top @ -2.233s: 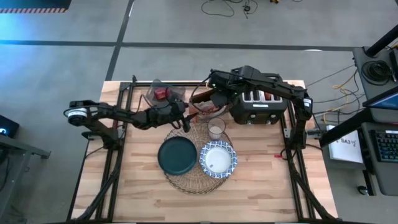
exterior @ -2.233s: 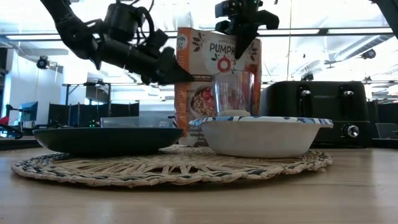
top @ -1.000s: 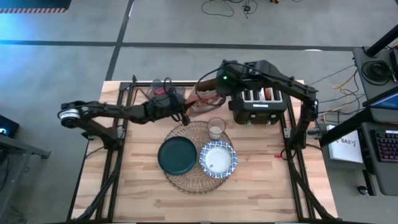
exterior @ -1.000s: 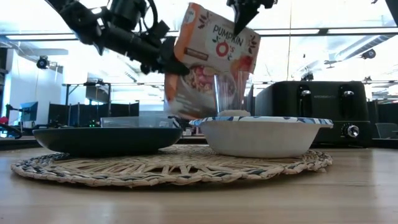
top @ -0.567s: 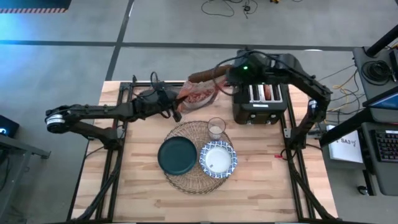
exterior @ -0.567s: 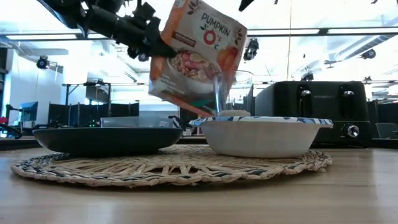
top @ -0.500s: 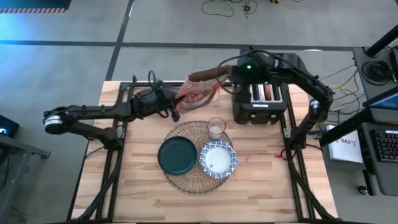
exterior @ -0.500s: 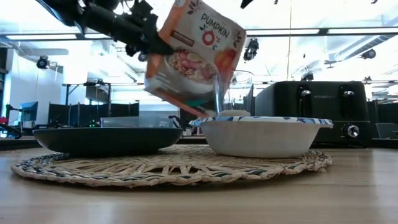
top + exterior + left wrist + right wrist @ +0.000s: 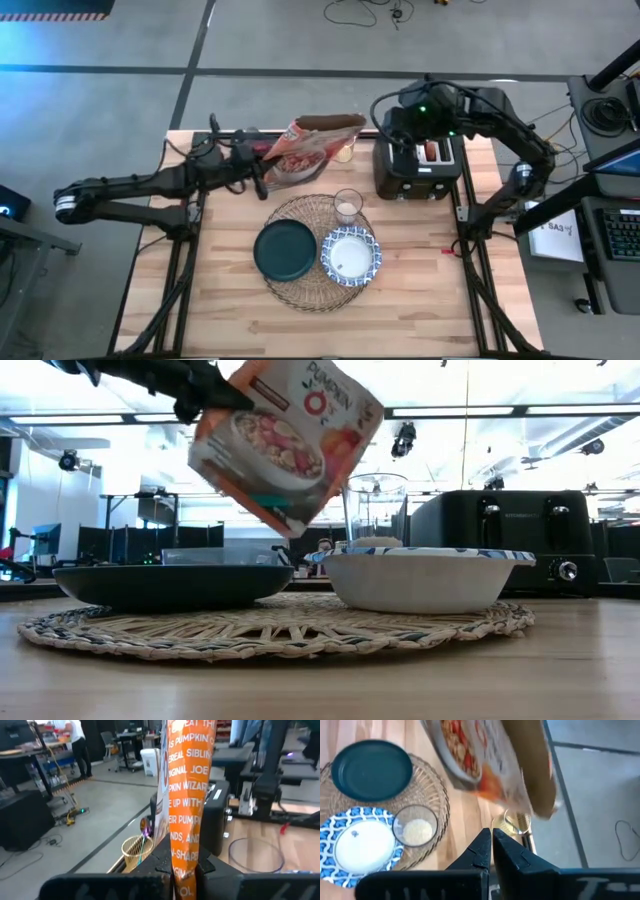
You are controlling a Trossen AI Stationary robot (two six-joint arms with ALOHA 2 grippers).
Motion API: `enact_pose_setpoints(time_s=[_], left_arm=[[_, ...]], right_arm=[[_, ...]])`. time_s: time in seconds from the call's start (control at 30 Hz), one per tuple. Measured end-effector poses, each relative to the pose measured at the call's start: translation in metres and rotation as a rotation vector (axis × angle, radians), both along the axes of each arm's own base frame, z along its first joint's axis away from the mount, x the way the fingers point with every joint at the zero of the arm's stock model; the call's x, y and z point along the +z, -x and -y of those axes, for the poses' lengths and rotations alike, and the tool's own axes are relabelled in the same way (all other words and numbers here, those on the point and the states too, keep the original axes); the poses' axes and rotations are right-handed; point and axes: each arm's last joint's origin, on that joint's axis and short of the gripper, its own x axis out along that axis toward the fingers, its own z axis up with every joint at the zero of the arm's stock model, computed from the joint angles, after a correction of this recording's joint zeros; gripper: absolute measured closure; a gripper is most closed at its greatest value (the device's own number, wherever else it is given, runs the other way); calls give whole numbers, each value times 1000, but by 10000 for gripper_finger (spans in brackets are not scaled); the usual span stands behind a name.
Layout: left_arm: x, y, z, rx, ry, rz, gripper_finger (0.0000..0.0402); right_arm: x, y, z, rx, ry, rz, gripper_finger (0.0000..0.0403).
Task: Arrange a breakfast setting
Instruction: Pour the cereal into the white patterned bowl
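Observation:
An orange cereal box (image 9: 312,146) hangs tilted above the table's far side, with my left gripper (image 9: 260,172) shut on it. The round woven placemat (image 9: 300,288) carries the dark teal plate (image 9: 285,250), the blue-and-white bowl (image 9: 350,257) and the small clear glass (image 9: 348,207). The glass holds something pale at its bottom (image 9: 416,831). Beside the box, my right gripper (image 9: 491,845) hovers shut and bare over the black toaster's (image 9: 420,165) left end. My left gripper pinches the box between its two fingers (image 9: 207,870), one on each broad face, with the narrow orange side panel (image 9: 184,845) between them. The fingers come nearly level from the table's left. The box is lifted clear and tipped, its top (image 9: 340,122) toward the right.
A small yellow wire cup (image 9: 345,151) stands at the far edge behind the glass. The toaster fills the far right. Bare wood (image 9: 250,325) lies at the near side and left of the placemat. A person (image 9: 75,740) stands in the room beyond the table.
My left gripper has risen and drawn toward the table's left edge with the cereal box. The box has gone up and left from behind the glass and tipped further. My right gripper, shut throughout, has pulled up and right, away from the box's top, to above the toaster.

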Motion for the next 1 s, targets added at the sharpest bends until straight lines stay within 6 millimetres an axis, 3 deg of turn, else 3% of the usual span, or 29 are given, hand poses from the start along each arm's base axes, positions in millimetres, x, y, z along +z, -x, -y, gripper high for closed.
enact_pose_setpoints(time_s=[0.23, 0.43, 0.77, 0.9, 1.0], left_arm=[[13, 25, 6, -3, -10, 38, 401], [19, 41, 10, -4, -2, 70, 401], [24, 53, 24, -167, 72, 121, 401], [26, 57, 29, -222, 156, 57, 401], [38, 63, 33, -240, 173, 5, 401]], right_arm=[[-23, 13, -4, -8, -63, -62, 394], [-48, 16, -8, 29, -115, 45, 394], [-112, 33, -15, 4, -181, 105, 394], [-134, 44, -22, -16, -222, 134, 394], [-148, 52, -28, -36, -260, 170, 394]])
